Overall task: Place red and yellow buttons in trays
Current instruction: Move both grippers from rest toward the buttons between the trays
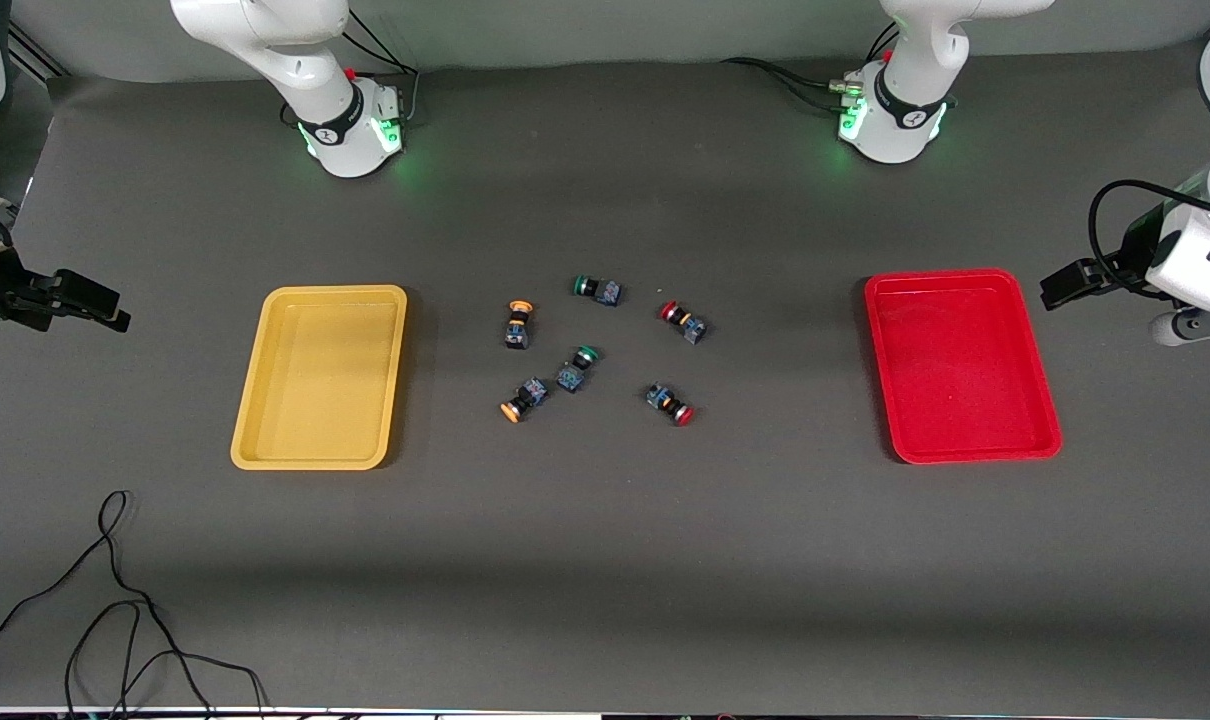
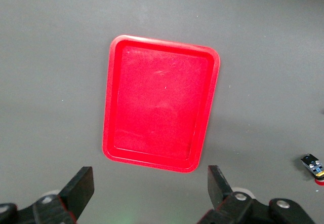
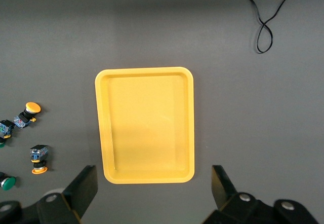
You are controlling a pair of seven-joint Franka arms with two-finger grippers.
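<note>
From the front camera, a dark grey desk [image 1: 605, 560] carries a yellow tray [image 1: 265, 440] at centre-left of the frame and a red tray [image 1: 1040, 440] at centre-right, both bare inside. Between them lies a loose cluster of six buttons, all tipped on their sides. Two yellow-capped buttons, one [image 1: 518, 324] higher in the frame and one [image 1: 524, 400] lower, lie on the yellow tray's side of the cluster. Two red-capped buttons, one [image 1: 683, 322] higher and one [image 1: 670, 403] lower, lie on the red tray's side. Two green-capped buttons [image 1: 597, 289] [image 1: 577, 368] sit among them. A black cable [image 1: 115, 590] loops over the lower left corner. The right tool [image 1: 85, 300] hangs at the left edge of the frame, clear of the yellow tray; the left tool [image 1: 1070, 283] hangs at the right edge, just beside the red tray's upper corner. Both arms wait.

In the left wrist view, the left tool [image 2: 147, 188] stands wide and holds nothing, with the red tray [image 2: 114, 82] filling the middle of the frame. One button shows at the lower right edge, probably a red-capped one, though it is mostly cut off.

In the right wrist view, the right tool [image 3: 154, 186] also stands wide with nothing in it, over the desk by the yellow tray [image 3: 101, 127]. The two yellow-capped buttons lie at the left of the frame and the cable loops at upper right.
</note>
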